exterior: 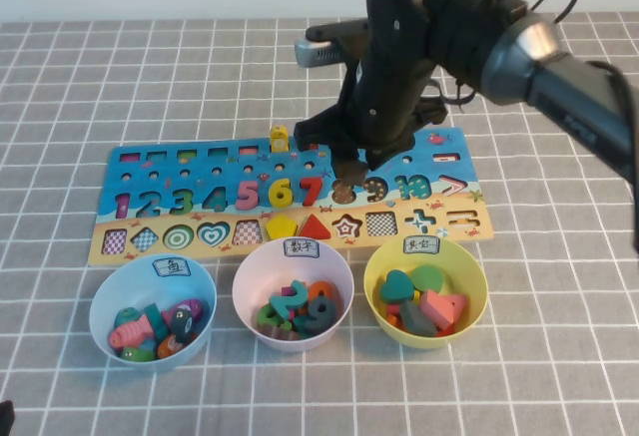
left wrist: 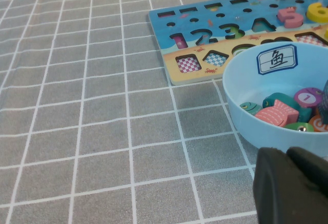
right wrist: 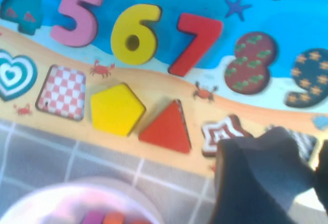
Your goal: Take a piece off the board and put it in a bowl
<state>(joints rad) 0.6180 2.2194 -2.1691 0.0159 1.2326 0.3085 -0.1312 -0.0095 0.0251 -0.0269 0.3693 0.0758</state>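
The board (exterior: 200, 172) lies across the table, blue above and tan below. Its star cut-out (exterior: 346, 224) is empty and shows a red-and-white pattern, which also appears in the right wrist view (right wrist: 221, 133). My right gripper (exterior: 349, 169) hangs just above the board near the 8 and is half open around a small dark piece (right wrist: 271, 152), holding it clear of the board. The yellow bowl (exterior: 379, 271) stands in front of the board at the right and holds several shape pieces. My left gripper (left wrist: 289, 183) is shut and empty beside the light blue bowl (left wrist: 241, 80).
A pale pink bowl (exterior: 245, 276) with number pieces and the light blue bowl (exterior: 100, 306) with fish pieces stand left of the yellow bowl. A red triangle (exterior: 316, 226) and a yellow pentagon (exterior: 281, 226) sit in the board. A small yellow figure (exterior: 280, 139) stands at the board's far edge.
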